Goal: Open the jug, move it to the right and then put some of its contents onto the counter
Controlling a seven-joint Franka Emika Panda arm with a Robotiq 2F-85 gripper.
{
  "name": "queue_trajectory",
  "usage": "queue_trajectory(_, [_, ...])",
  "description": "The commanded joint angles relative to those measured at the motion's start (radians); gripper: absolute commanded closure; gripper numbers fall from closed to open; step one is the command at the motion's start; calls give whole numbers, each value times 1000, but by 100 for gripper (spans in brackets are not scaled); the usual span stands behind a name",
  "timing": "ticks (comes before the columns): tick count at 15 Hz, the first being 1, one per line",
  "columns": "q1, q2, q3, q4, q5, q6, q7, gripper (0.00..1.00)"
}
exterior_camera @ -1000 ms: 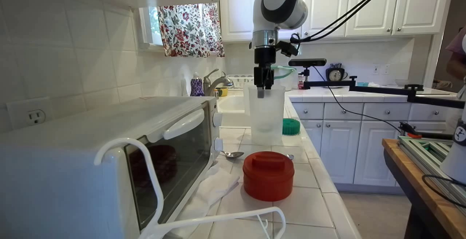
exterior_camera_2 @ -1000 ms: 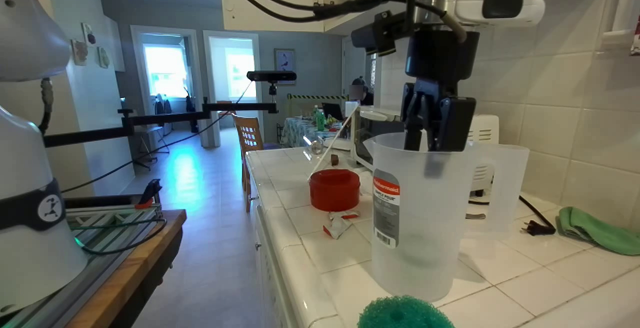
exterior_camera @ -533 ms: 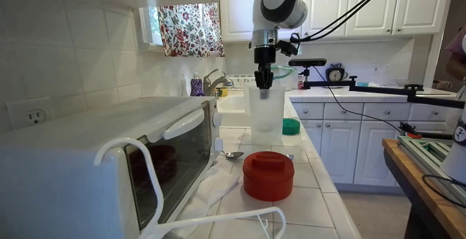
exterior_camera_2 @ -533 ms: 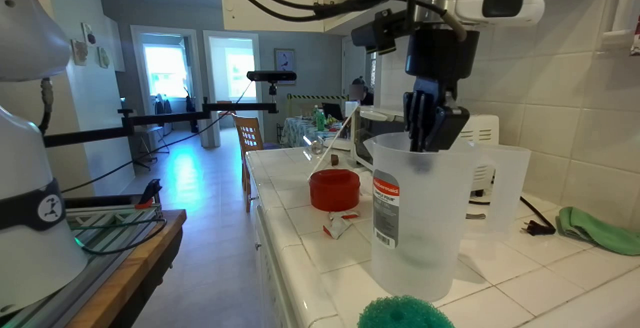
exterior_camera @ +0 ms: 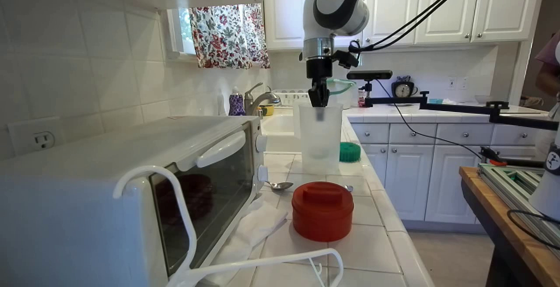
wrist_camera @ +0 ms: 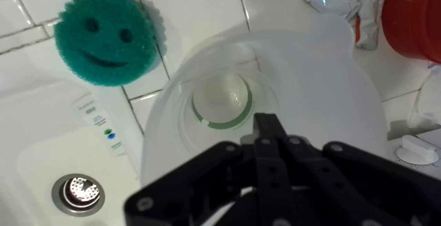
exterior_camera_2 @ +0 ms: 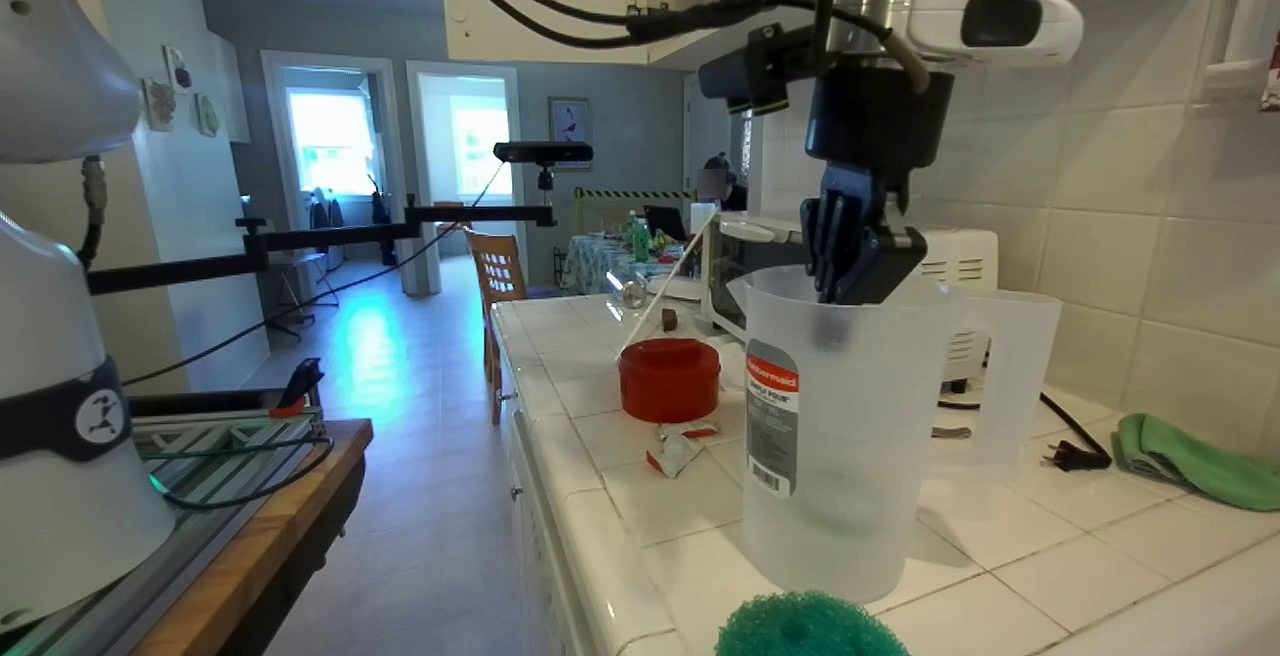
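Note:
The jug, tall and translucent, stands upright and uncovered on the white tiled counter (exterior_camera: 367, 212) in both exterior views (exterior_camera: 321, 149) (exterior_camera_2: 850, 426). A red round lid (exterior_camera: 323, 212) sits apart from it on the tiles. My gripper (wrist_camera: 264, 117) points down into the jug's mouth, its tips below the rim and showing dimly through the wall. Its fingers are pressed together and I see nothing between them. Looking down in the wrist view, I find a pale round item with a green ring (wrist_camera: 220, 98) low inside the jug (wrist_camera: 330, 91), off to the left of the fingertips.
A green smiling sponge (wrist_camera: 105, 36) lies beside the jug, close to the sink (wrist_camera: 38, 150). White toaster oven (exterior_camera: 131, 182), spoon (exterior_camera: 280, 185) and white hanger (exterior_camera: 262, 260) take up the other end. Small wrappers (exterior_camera_2: 678, 448) rest by the lid; a green cloth (exterior_camera_2: 1195, 461) is near the wall.
The gripper's fingers have come together from a wide stance. The arm has dropped and shifted slightly over the jug's mouth. Jug and lid remain in place.

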Motion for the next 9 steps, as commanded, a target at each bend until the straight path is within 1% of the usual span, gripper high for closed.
queue_trajectory(1, [0, 14, -2, 17, -39, -44, 15, 100])
queue_trajectory(5, [-2, 29, -4, 16, -47, -41, 14, 100])
queue_trajectory(9, [-2, 54, -10, 12, -70, -12, 16, 100])
